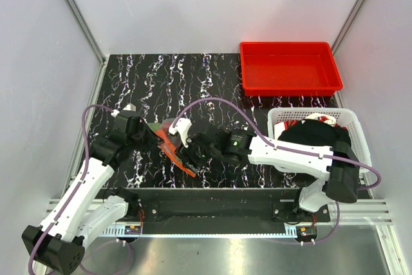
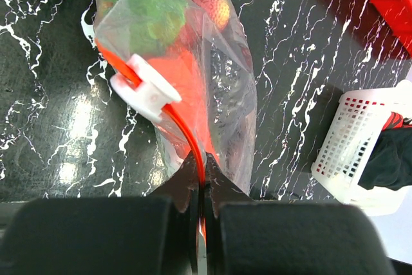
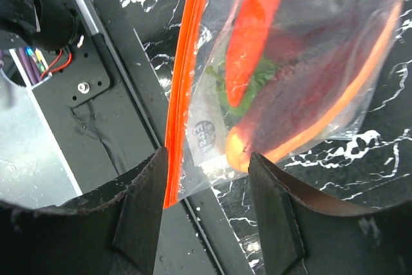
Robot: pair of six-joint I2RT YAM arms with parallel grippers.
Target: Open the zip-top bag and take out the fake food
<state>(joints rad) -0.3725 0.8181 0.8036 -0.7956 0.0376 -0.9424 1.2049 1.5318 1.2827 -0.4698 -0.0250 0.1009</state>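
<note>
The zip-top bag (image 1: pixel 168 140) lies between both grippers at the table's near middle. My left gripper (image 2: pixel 201 175) is shut on its orange-red zip strip (image 2: pixel 183 130), just below the white slider (image 2: pixel 145 89). Inside show green leafy bits (image 2: pixel 148 14), bumpy red-and-yellow fruits (image 2: pixel 215 8) and the orange carrot (image 3: pixel 257 24) beside a dark purple piece (image 3: pixel 302 88). My right gripper (image 3: pixel 209 191) is open, its fingers (image 3: pixel 145 204) standing either side of the bag's lower corner with the white label (image 3: pixel 206 136). In the top view the left gripper (image 1: pixel 153 134) and right gripper (image 1: pixel 191 154) flank the bag.
A red tray (image 1: pixel 290 69) stands at the back right. A white mesh basket (image 1: pixel 351 120) holding dark items sits at the right, under the right arm. The black front rail (image 3: pixel 96 88) runs just below the bag.
</note>
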